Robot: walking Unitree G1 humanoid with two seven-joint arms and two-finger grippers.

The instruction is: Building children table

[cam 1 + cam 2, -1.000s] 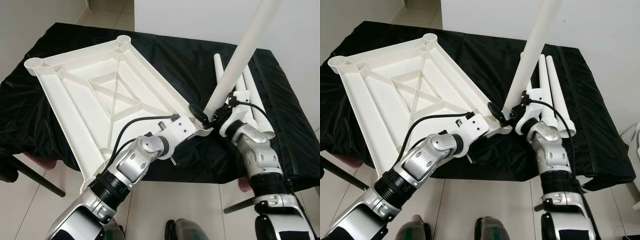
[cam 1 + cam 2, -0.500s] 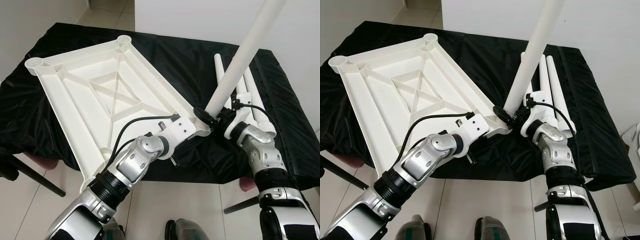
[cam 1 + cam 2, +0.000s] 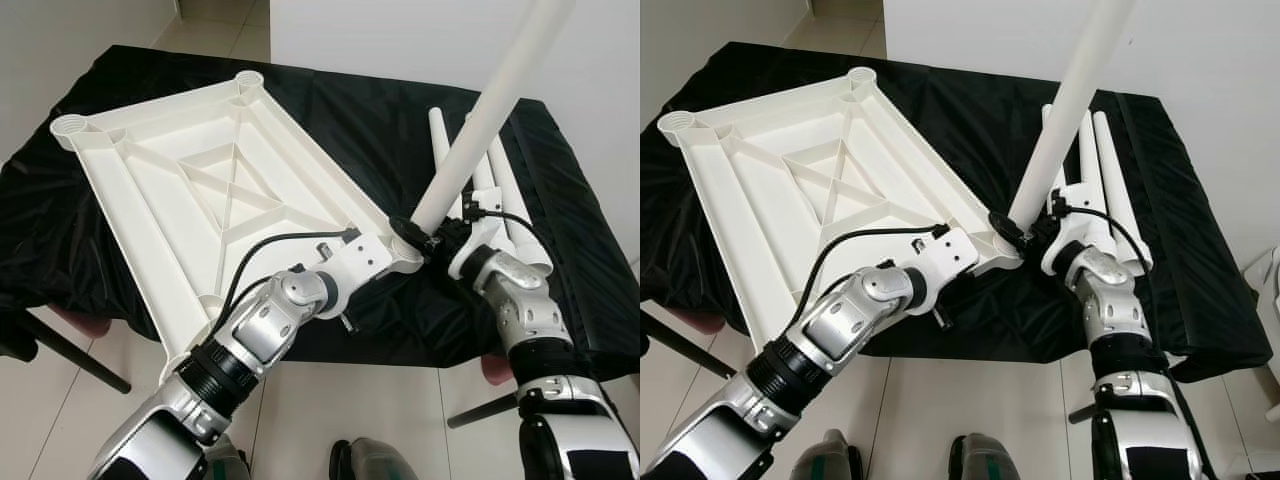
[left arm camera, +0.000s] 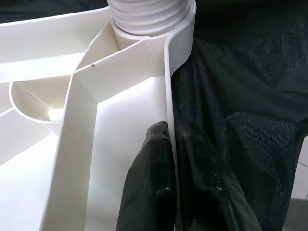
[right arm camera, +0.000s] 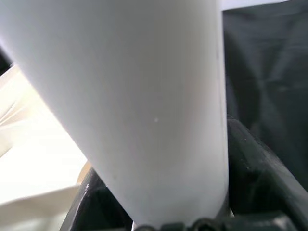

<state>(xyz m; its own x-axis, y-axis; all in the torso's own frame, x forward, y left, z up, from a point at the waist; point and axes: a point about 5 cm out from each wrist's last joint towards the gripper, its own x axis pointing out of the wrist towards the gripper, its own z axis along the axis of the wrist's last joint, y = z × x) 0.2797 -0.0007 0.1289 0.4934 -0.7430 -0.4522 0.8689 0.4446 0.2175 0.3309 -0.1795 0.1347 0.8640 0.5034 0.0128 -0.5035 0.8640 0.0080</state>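
The white plastic tabletop [image 3: 200,190] lies upside down on the black-covered table, ribs facing up. My left gripper [image 4: 168,144] is shut on its near right rim, one black finger [image 4: 149,187] inside the rim and one outside, just below the threaded corner socket [image 4: 149,14]. My right gripper [image 3: 435,240] is shut on a long white table leg [image 3: 485,110]. The leg leans up and to the right, and its lower end meets that corner socket [image 3: 405,236]. In the right wrist view the leg [image 5: 144,106] sits between the black fingers [image 5: 260,168].
Three spare white legs [image 3: 1102,170] lie side by side on the black cloth [image 3: 380,110] behind my right arm. Tiled floor [image 3: 400,410] runs along the table's front edge. A dark slanted bar [image 3: 70,360] sticks out at the lower left. A white wall [image 3: 400,30] stands behind.
My right wrist has shifted slightly right and the leg leans further right, its lower end staying at the corner socket. The left gripper keeps its hold on the rim.
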